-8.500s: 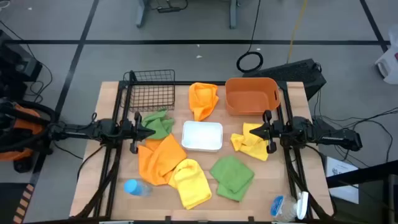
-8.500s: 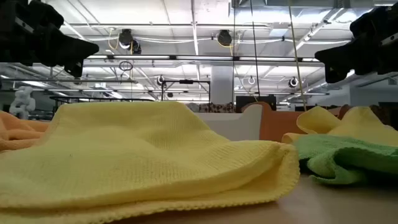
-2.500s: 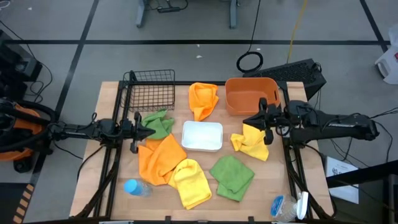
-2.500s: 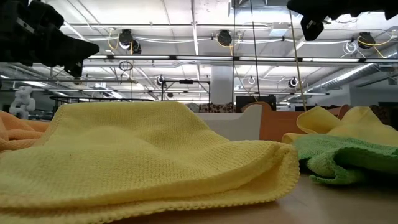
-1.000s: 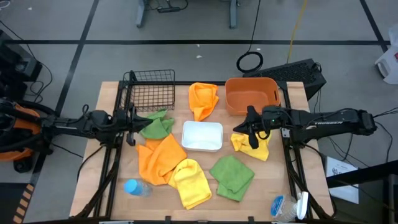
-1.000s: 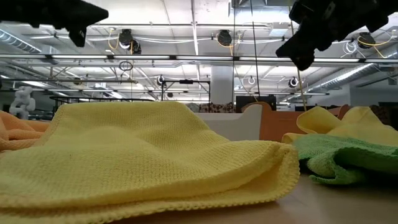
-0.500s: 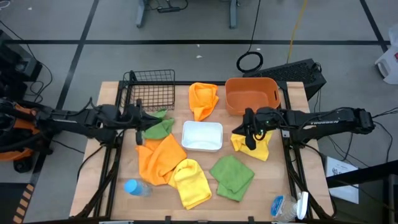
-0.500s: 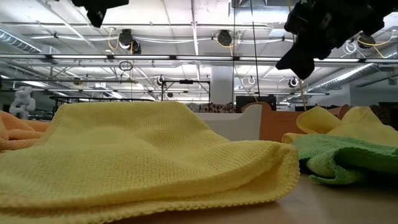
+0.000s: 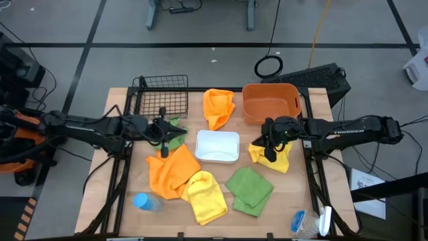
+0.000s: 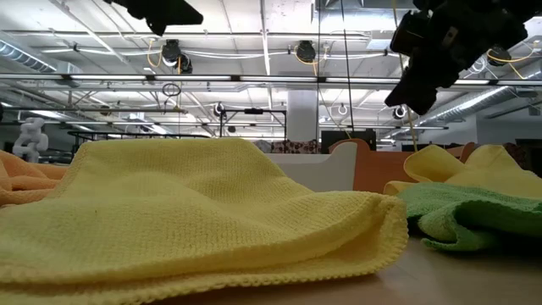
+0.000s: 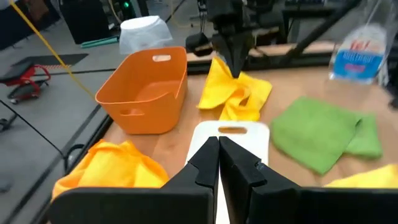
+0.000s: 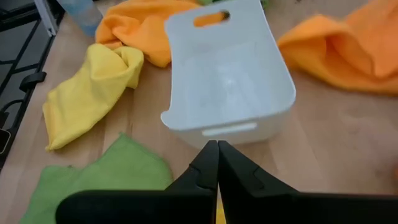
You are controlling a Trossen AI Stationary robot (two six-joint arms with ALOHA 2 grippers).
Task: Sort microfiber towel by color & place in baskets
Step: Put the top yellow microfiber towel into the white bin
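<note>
Several microfiber towels lie on the table: a green one (image 9: 175,136) under my left gripper (image 9: 167,132), a large orange one (image 9: 172,169), a yellow one (image 9: 206,195), a green one (image 9: 249,189), an orange one (image 9: 219,107) at the far side, and a yellow one (image 9: 273,155) on the right. My right gripper (image 9: 265,144) hangs shut well above that yellow towel (image 11: 236,93), pointing down at a slant. My left gripper (image 11: 217,146) is shut and empty, well above the table. The baskets are a black wire basket (image 9: 162,97), an orange tub (image 9: 270,102) and a white tray (image 9: 217,146).
A blue plastic bottle (image 9: 144,201) lies near the front left corner. Another bottle and a white object (image 9: 311,221) sit at the front right. The arms' frames run along both sides of the table. Bare wood shows between the tray and the front towels.
My left gripper has risen and moved toward the table's right edge, from beside the wire basket to over the left green towel, staying shut. My right gripper has tipped a little further down over the right yellow towel. No towel has moved.
</note>
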